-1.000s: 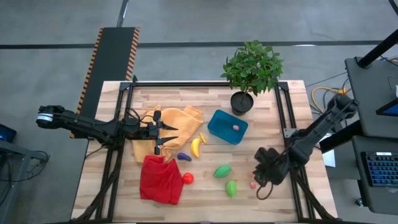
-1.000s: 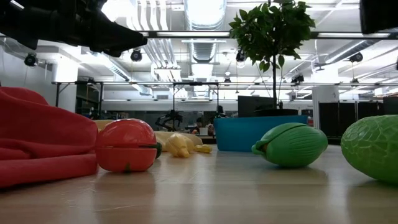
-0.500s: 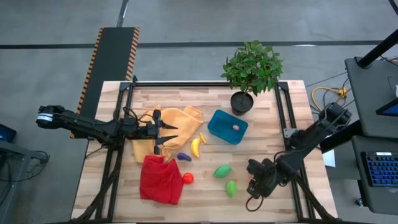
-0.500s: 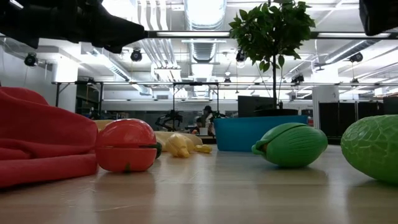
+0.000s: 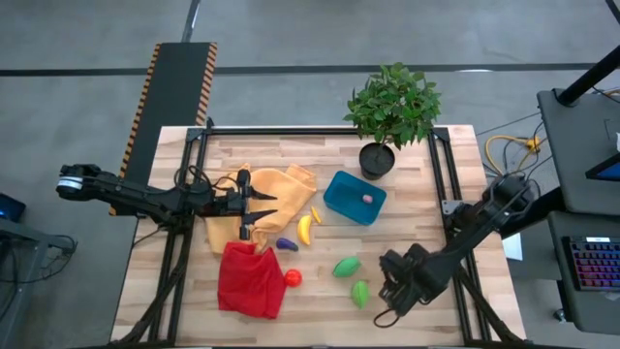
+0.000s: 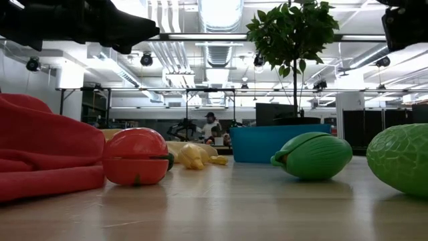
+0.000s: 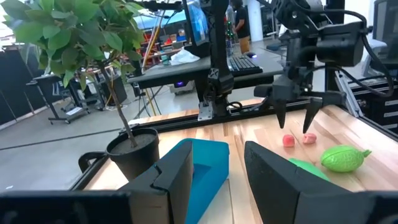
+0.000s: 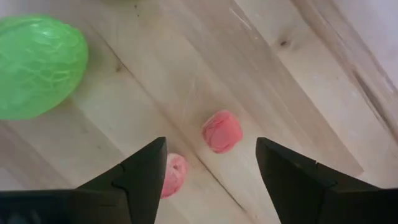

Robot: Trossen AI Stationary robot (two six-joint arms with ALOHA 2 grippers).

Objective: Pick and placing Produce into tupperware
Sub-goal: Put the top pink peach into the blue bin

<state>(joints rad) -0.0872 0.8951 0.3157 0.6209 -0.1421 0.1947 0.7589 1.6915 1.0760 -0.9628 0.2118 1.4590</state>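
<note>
The tupperware point(image 5: 355, 197) sits right of the table's centre, just in front of the plant pot point(image 5: 376, 159), with one pink piece point(image 5: 367, 198) inside it. The right gripper point(image 8: 210, 167) hangs over the near right part of the table with its fingers point(image 8: 146, 177) spread wide, holding nothing; two tiny pink pieces lie on the wood under it, one point(image 8: 222, 130) in the gap between the fingers, the other point(image 8: 173, 175) against one finger's inner edge. A green oval point(image 8: 38, 65) lies just to their left. The left gripper point(image 5: 254, 210) waits above the yellow-orange cloth point(image 5: 276, 189) on the left, fingers point(image 7: 175, 176) apart and empty.
</note>
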